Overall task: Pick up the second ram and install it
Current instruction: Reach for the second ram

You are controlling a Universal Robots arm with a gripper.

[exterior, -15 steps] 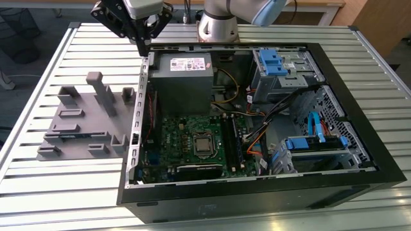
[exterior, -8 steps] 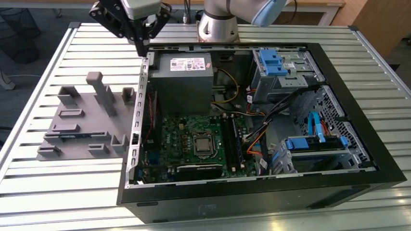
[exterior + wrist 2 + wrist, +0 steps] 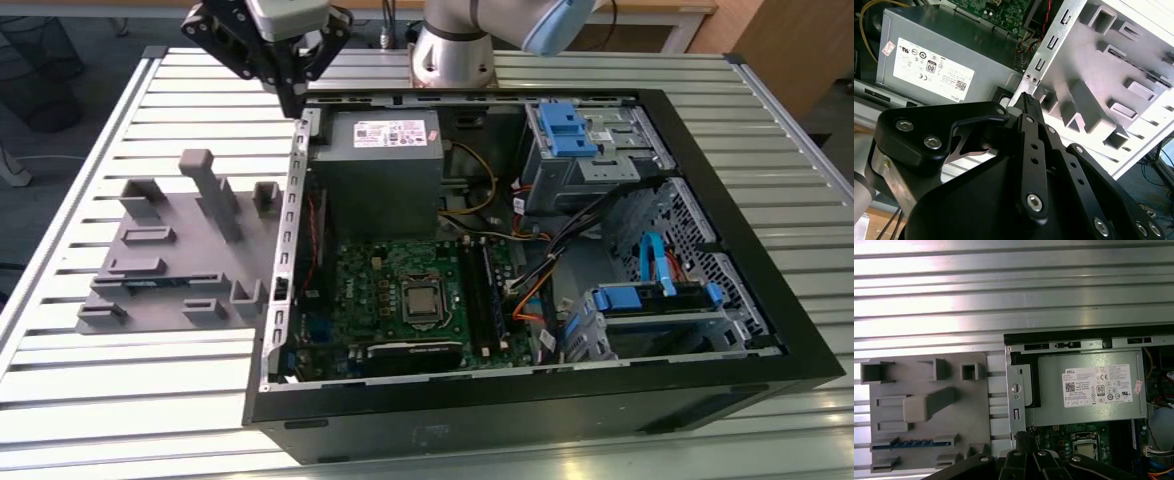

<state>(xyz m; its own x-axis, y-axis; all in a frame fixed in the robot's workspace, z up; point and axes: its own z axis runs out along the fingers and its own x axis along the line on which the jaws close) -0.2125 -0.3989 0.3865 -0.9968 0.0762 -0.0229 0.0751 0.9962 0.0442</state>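
The second ram stands on edge in a slot of the gray fixture, left of the open computer case in the exterior view. In the first wrist view the ram is a thin dark strip with blue glints. My gripper hangs above the case's back corner in the exterior view's upper left, well away from the ram. Its black fingers meet at the tip with nothing between them. The tip hovers over the case's metal edge by the power supply.
The open case lies on a slatted metal table. Inside are a gray power supply, cables and blue drive brackets. A tall gray post rises from the fixture. The arm's base stands behind the case.
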